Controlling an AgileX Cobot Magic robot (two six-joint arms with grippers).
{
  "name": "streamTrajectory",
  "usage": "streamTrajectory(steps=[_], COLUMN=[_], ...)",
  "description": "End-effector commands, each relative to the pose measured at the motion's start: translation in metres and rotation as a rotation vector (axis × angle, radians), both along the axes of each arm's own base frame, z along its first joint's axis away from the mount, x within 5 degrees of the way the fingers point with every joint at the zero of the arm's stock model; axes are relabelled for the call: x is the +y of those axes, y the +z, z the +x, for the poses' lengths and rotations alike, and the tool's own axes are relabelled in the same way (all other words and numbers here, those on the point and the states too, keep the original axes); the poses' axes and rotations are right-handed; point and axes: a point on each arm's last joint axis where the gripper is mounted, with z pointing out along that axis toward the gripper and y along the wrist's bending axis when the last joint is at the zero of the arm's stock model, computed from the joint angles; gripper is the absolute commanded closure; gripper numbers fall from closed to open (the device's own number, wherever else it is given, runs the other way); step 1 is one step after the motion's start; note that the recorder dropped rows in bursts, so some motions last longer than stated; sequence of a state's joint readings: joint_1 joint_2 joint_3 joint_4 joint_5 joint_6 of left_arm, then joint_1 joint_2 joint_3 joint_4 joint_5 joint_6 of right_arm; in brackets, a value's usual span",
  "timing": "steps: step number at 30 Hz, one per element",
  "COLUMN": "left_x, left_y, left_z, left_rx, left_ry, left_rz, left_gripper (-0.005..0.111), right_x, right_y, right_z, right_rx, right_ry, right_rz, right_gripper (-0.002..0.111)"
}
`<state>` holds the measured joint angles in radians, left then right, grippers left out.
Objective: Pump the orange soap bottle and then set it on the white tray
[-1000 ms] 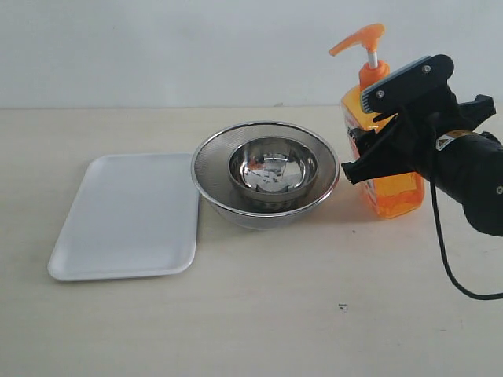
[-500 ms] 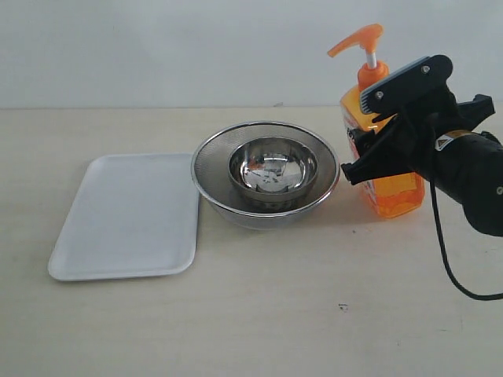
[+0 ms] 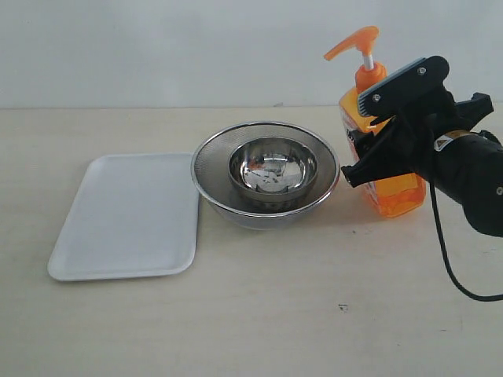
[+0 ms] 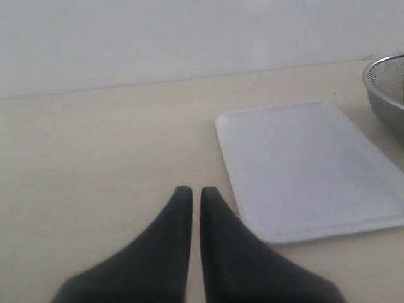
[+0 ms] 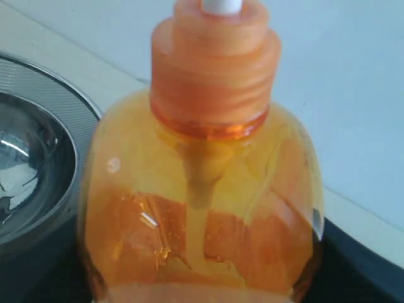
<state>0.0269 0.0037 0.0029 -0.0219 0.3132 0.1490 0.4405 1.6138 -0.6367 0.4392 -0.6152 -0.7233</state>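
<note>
The orange soap bottle (image 3: 395, 196) stands upright on the table at the right, its pump head (image 3: 354, 41) up on a white stem. My right gripper (image 3: 355, 137) is shut on the bottle's body, one black finger on each side. In the right wrist view the orange soap bottle (image 5: 202, 208) fills the frame between the dark fingers (image 5: 360, 265). The white tray (image 3: 118, 216) lies flat at the left with nothing on it. My left gripper (image 4: 190, 192) is shut and holds nothing, hovering beside a corner of the white tray (image 4: 303, 164). It is outside the exterior view.
A steel mesh bowl (image 3: 212, 169) with a smaller shiny steel bowl (image 3: 273, 169) inside stands between tray and bottle, close to the bottle. Its rim (image 4: 385, 88) shows past the tray. A black cable (image 3: 440, 251) hangs from my right arm. A pale wall backs the table.
The bottle's pump head has shifted slightly to the left with my right gripper. The left gripper has turned slightly; the tray and bowls have not moved.
</note>
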Motion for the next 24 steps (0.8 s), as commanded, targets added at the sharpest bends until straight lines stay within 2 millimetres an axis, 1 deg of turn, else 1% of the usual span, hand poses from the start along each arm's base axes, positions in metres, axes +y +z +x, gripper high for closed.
streamTrajectory(steps=[1,5,6,11,14,18,20,24], left_x=[0.002,0.002,0.001,-0.004,-0.007,-0.009,-0.012,-0.019], left_y=[0.004,0.007,0.009,0.017,0.018,0.019,0.018,0.018], left_z=[0.000,0.001,0.001,0.002,0.002,0.002,0.001,0.000], left_rx=[-0.040,-0.071,-0.098,-0.177,-0.178,-0.170,-0.138,-0.087], left_ry=[-0.003,-0.004,-0.001,0.013,0.013,0.009,-0.010,-0.077], left_rz=[0.117,0.111,0.059,-0.406,-0.609,-0.804,-0.850,-0.847], left_gripper=[0.102,0.102,0.102,0.102,0.102,0.102,0.102,0.102], right_x=[0.000,0.000,0.000,0.000,0.000,-0.001,-0.001,-0.001], right_y=[0.002,0.002,0.002,0.003,0.003,0.004,0.005,0.005], right_z=[0.002,0.002,0.002,0.002,0.002,0.003,0.004,0.004], right_rx=[-0.025,-0.026,-0.026,-0.035,-0.039,-0.039,-0.041,-0.043], right_ry=[0.001,0.003,0.004,0.003,0.001,-0.011,-0.021,-0.018], right_rz=[-0.016,-0.017,-0.020,-0.029,-0.034,-0.029,-0.037,-0.040], right_gripper=[0.108,0.108,0.108,0.108,0.108,0.108,0.108,0.108])
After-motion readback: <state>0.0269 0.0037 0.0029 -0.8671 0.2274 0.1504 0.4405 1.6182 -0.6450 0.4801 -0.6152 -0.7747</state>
